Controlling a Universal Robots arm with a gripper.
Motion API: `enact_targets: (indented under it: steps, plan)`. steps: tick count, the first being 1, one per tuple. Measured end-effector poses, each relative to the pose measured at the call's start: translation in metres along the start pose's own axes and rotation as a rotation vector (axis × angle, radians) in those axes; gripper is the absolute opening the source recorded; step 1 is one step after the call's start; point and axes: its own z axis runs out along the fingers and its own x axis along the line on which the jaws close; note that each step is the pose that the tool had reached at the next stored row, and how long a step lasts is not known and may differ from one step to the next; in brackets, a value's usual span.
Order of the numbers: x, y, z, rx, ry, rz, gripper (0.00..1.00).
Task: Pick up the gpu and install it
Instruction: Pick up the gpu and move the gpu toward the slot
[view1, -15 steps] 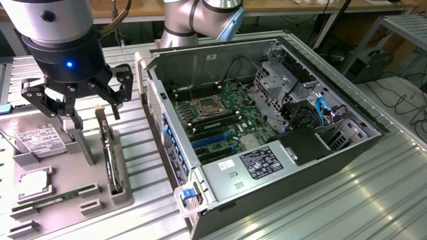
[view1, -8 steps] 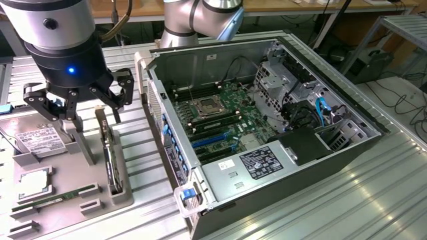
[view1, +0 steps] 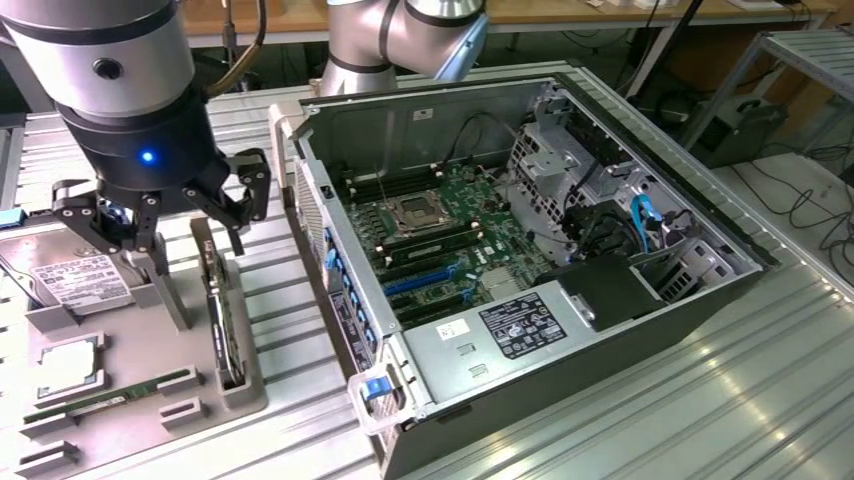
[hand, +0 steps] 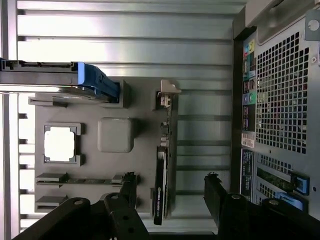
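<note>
The gpu (view1: 220, 320) is a slim dark card standing on its edge in a slot of the grey holder tray (view1: 134, 340), at the exterior view's left. In the wrist view the gpu (hand: 161, 185) runs lengthwise between my fingers, its silvery bracket (hand: 167, 95) at the far end. My gripper (view1: 187, 235) hangs just above the card, open, one black finger (hand: 127, 187) on each side and apart from it. Nothing is held. The open computer case (view1: 641, 330) lies to the exterior view's right, its motherboard (view1: 441, 240) exposed.
The tray also carries a silver hard drive (view1: 67, 270), a square processor (view1: 67, 365) and a green memory stick (view1: 120, 395). A grey block (hand: 116, 135) stands beside the gpu. The case's perforated rear panel (hand: 285, 100) is close by. Ribbed metal table (view1: 747, 400) surrounds everything.
</note>
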Motion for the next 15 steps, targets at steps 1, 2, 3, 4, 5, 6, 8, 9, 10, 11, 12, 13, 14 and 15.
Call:
enact_targets:
  steps: [1,2,3,4,5,6,8,9,10,11,12,13,14,15]
  plan:
    - [0.0,-0.0009,0.0011,-0.0001,-0.0002,0.0,0.66]
    - [0.0,-0.0016,0.0021,-0.0002,-0.0002,0.0,0.66]
    - [0.0,-0.0027,0.0041,0.0,0.0,0.0,0.66]
    - [0.001,-0.0031,0.0053,0.0,0.0,0.0,0.66]
    - [0.001,-0.0036,0.0066,0.0,0.0,0.0,0.66]
    - [0.001,-0.0041,0.0083,0.0,0.0,0.0,0.66]
    - [0.001,-0.0049,0.0106,0.0,0.0,0.0,0.66]
    - [0.001,-0.0053,0.0117,0.0,0.0,0.0,0.66]
    - [0.001,-0.0058,0.0132,0.0,0.0,0.0,0.66]
    - [0.001,-0.0062,0.0145,0.0,0.0,0.0,0.66]
    - [0.001,-0.0065,0.0157,0.0,-0.0001,0.0,0.66]
    - [0.001,-0.0068,0.0169,0.0,0.0,0.0,0.66]
    - [0.001,-0.0071,0.0183,0.0,0.0,0.0,0.66]
    - [0.001,-0.0074,0.0195,0.0,0.0,0.0,0.66]
